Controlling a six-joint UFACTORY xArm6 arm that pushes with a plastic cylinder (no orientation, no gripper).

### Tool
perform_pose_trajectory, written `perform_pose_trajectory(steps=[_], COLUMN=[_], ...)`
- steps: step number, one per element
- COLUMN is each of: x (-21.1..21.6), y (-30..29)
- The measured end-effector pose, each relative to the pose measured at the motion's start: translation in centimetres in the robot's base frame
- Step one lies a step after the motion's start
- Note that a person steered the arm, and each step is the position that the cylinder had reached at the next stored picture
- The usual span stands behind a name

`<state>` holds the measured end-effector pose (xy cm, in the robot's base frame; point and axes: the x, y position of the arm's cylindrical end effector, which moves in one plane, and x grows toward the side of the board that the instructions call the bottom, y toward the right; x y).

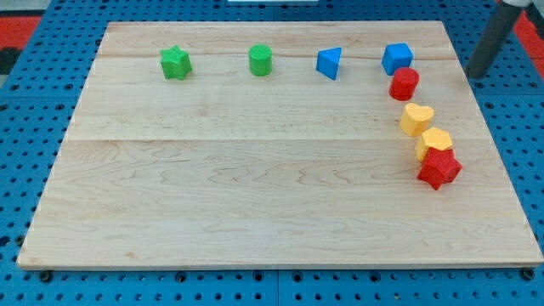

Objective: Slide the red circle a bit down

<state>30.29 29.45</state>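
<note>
The red circle (pixel 405 83) sits near the view's top right on the wooden board (pixel 255 187), touching the lower right of the blue cube (pixel 397 58). Below it lie a yellow heart (pixel 416 118), a yellow hexagon (pixel 435 141) and a red star (pixel 439 167) in a descending row. My tip (pixel 477 76) is at the board's right edge, to the right of the red circle and slightly above it, apart from every block.
A green star (pixel 175 62), a green circle (pixel 260 60) and a blue triangle (pixel 330 62) stand in a row along the view's top. A blue pegboard (pixel 25 153) surrounds the board.
</note>
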Motion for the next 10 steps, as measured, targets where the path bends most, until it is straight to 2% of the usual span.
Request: perform_pose_trajectory(steps=[1,3,6,8,10], x=[-0.3,3.1,0.7,2.7,3.0], y=[-2.8,-6.5,-8.8,-8.4,-1.3])
